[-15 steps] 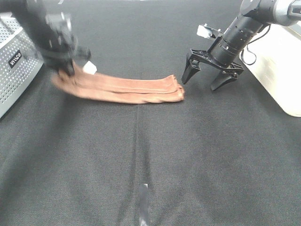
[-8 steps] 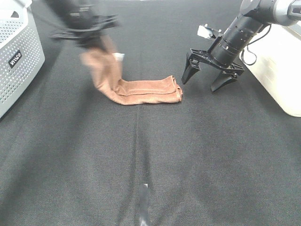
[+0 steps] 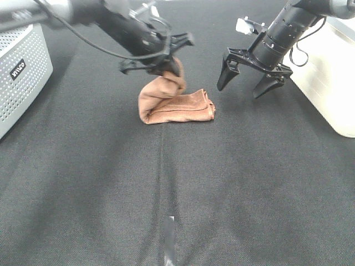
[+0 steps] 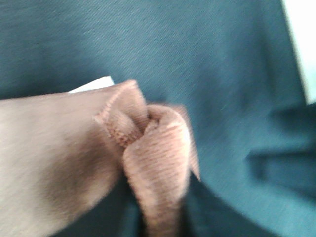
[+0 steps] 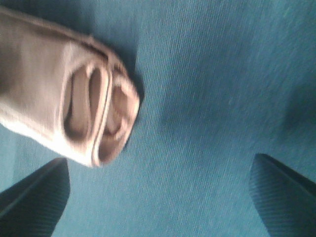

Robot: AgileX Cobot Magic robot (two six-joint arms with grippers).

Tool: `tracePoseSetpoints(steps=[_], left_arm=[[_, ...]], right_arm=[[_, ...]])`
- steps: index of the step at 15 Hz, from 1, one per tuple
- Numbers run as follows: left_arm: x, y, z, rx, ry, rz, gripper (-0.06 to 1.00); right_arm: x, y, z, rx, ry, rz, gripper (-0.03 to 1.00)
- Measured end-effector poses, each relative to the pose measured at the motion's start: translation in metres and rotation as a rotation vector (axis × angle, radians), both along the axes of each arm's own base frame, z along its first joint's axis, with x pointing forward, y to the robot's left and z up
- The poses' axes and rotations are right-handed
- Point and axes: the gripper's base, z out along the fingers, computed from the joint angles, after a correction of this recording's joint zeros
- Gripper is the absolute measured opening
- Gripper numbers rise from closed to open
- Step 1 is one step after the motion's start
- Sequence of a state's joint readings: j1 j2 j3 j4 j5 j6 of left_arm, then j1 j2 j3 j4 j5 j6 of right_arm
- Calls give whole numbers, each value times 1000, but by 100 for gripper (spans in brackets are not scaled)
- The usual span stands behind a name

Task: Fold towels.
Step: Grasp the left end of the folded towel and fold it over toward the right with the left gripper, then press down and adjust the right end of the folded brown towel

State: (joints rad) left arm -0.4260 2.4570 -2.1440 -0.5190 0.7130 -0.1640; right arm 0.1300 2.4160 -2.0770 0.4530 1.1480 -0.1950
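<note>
The brown towel (image 3: pixel 180 106) lies on the black cloth near the middle of the table. Its right part is a flat folded stack. Its left end is lifted and bunched up over the stack. My left gripper (image 3: pixel 169 65) reaches across from the left and is shut on that lifted end. In the left wrist view the gathered towel (image 4: pixel 148 143) fills the lower left of the frame and a white tag (image 4: pixel 91 84) peeks out behind it. My right gripper (image 3: pixel 242 86) is open and empty, just right of the towel's folded end (image 5: pixel 74 118), with its fingers (image 5: pixel 29 197) clear of the cloth.
A white perforated basket (image 3: pixel 22 66) stands at the left edge. A white container (image 3: pixel 333 72) stands at the right edge behind the right arm. A short strip of tape (image 3: pixel 170 238) lies on the cloth near the front.
My left gripper has carried the towel's left end up and to the right, over the folded right end. The right gripper has risen slightly and stays open.
</note>
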Motion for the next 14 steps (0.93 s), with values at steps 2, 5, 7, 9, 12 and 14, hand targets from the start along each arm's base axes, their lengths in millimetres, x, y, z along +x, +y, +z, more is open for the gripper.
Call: tracePoseSetpoints(steps=[2, 5, 7, 9, 12, 14], left_arm=[[0, -7, -2, -50, 0, 22, 56], [2, -14, 4, -150, -5, 73, 74], [5, -13, 16, -172, -38, 78, 75], [14, 2, 38, -147, -104, 73, 76], [31, 59, 67, -4, -198, 105, 76], [38, 91, 72, 35, -188, 146, 76]], right_arm=[[-1, 0, 0, 0, 7, 3, 92], [-2, 0, 0, 4, 23, 10, 92], [-2, 2, 1, 21, 27, 6, 92], [-2, 7, 4, 88, 33, -6, 92], [-2, 25, 21, 333, 4, 6, 92], [-1, 37, 33, 494, -25, 18, 92]])
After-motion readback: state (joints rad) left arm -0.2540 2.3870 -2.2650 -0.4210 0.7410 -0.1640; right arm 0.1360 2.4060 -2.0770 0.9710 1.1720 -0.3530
